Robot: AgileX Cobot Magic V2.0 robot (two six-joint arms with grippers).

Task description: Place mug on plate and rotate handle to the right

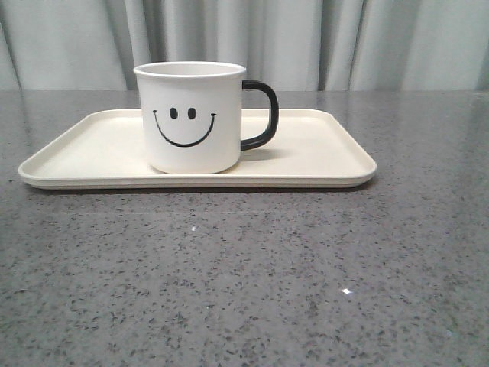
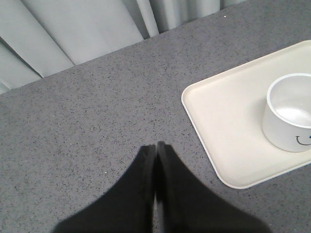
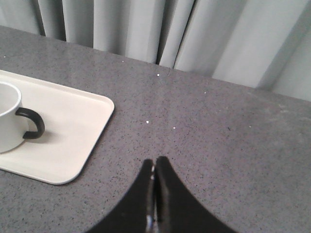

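The white mug [image 1: 191,118] with a black smiley face stands upright on the cream plate [image 1: 321,153], near its middle. Its black handle [image 1: 263,115] points to the right in the front view. The mug [image 2: 289,116] and plate [image 2: 228,111] also show in the left wrist view, and the mug [image 3: 7,119], handle [image 3: 31,124] and plate [image 3: 73,131] in the right wrist view. My left gripper [image 2: 156,145] is shut and empty over bare table left of the plate. My right gripper [image 3: 155,161] is shut and empty over bare table right of the plate. Neither gripper shows in the front view.
The grey speckled table [image 1: 244,275] stretches in front of and around the plate. Pale curtains [image 1: 306,38] hang behind the table's far edge.
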